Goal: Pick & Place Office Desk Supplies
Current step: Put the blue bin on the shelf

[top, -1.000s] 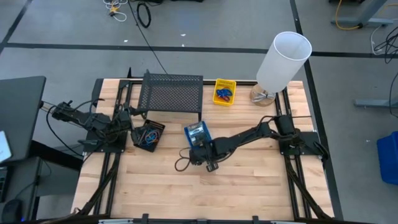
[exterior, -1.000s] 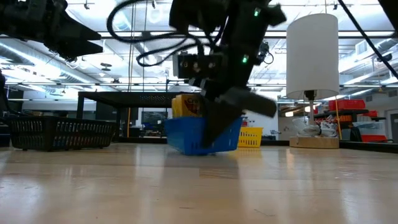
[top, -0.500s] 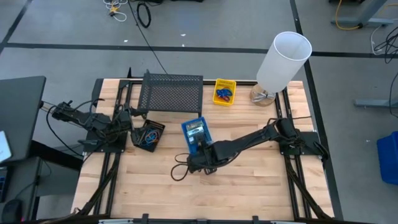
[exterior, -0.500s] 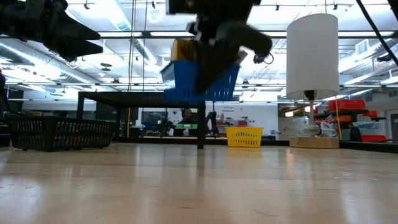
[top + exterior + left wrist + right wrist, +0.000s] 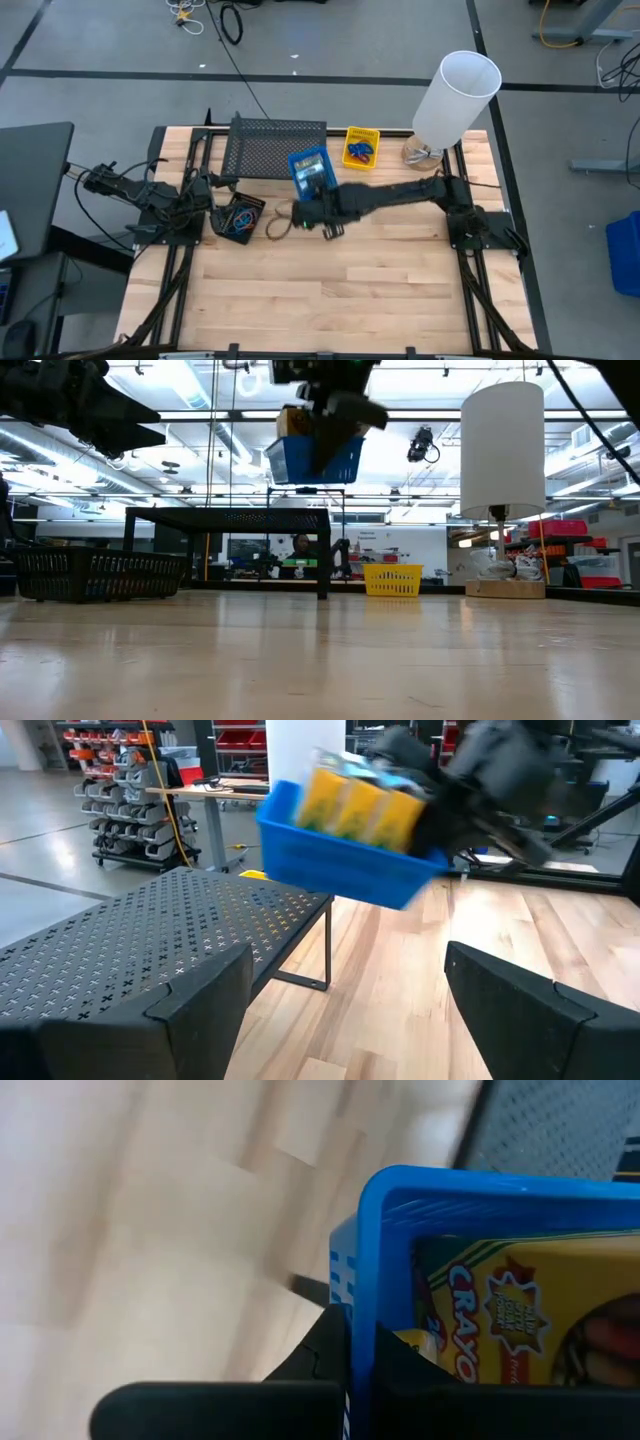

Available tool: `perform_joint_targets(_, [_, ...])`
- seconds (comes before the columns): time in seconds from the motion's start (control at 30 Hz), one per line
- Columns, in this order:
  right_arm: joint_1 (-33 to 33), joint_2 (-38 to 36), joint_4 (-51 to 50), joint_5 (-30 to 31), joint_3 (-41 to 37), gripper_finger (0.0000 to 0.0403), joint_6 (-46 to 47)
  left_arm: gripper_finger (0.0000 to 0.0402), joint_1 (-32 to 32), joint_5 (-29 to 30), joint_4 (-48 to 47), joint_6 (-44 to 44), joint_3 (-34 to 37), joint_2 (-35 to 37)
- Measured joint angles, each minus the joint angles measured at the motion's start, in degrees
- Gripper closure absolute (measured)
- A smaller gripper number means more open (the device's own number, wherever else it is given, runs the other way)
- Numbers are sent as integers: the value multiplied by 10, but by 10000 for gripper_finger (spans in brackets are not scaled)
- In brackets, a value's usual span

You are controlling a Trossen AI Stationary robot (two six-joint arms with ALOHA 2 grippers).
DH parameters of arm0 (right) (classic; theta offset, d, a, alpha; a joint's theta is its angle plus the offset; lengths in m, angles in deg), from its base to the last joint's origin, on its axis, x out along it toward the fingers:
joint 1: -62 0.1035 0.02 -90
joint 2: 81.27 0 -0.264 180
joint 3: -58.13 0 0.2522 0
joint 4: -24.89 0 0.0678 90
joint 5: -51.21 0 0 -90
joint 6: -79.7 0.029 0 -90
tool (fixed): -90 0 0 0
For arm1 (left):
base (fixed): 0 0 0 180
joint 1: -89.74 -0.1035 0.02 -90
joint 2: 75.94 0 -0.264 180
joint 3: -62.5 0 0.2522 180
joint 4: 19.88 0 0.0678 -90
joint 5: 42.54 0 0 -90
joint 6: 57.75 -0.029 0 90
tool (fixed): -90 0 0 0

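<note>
Above the rack (image 5: 275, 147) edge, the right tool (image 5: 318, 205) pinches the wall of the blue bin (image 5: 309, 172), crayon boxes (image 5: 362, 804) inside, held clear of the desk (image 5: 380, 290). Placement judged outstanding. Yellow bin (image 5: 361, 148) and black bin (image 5: 238, 217) sit loaded. Left tool (image 5: 340, 1010) waits spread, empty.

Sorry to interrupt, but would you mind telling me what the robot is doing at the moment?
The right tool is clamped on the rim of a blue bin holding crayon boxes, which it carries in the air near the black mesh rack. The left tool waits open beside the black bin. A yellow bin sits farther back.
</note>
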Motion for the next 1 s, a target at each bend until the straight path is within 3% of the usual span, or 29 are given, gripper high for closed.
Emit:
perform_joint_targets(0.33, [-114,-1,40,-105,27,403,-69,67,0,-6,0,0,0,0])
perform_joint_targets(0.6, [-181,-1,83,-215,32,403,-64,67,0,-6,0,-2,0,0])
perform_joint_targets(1.0, [-190,13,107,-252,32,403,-71,67,0,-6,0,-2,0,0])
